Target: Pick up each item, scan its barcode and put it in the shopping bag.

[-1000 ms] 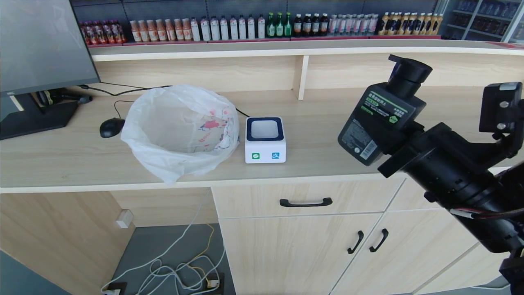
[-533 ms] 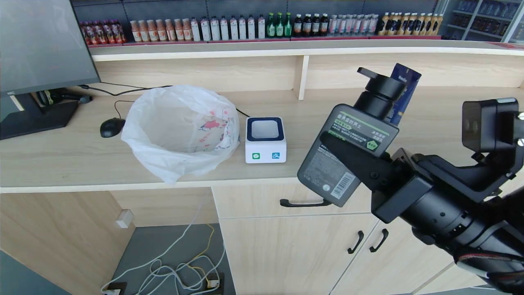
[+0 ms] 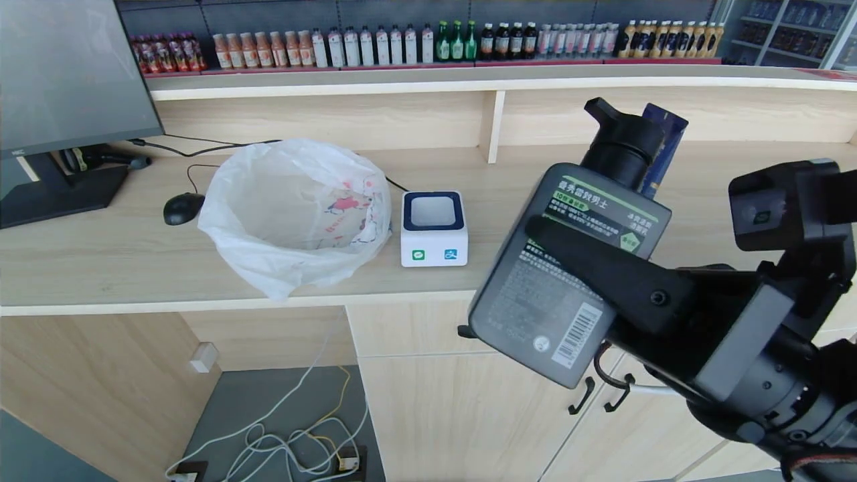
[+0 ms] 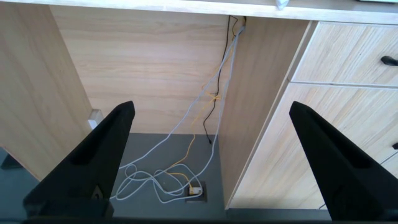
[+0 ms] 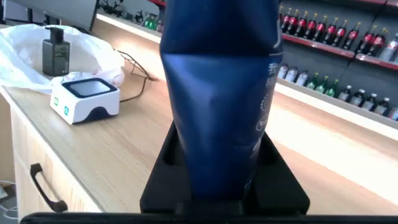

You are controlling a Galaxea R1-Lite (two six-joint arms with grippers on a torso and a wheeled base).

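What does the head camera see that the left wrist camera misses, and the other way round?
The head view adds the right gripper clamped on a dark pump bottle, plus the shopping bag and scanner on the counter. The left wrist view adds the left gripper, open, held low in front of the cabinet. Both share the floor cables and that wooden cabinet.

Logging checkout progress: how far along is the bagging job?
Done: nothing looks bagged; the shopping bag seems empty. In hand: the right pincer grips the pump bottle right of the scanner, barcode facing up. Left: scan and bag it, then the blue pack behind it.
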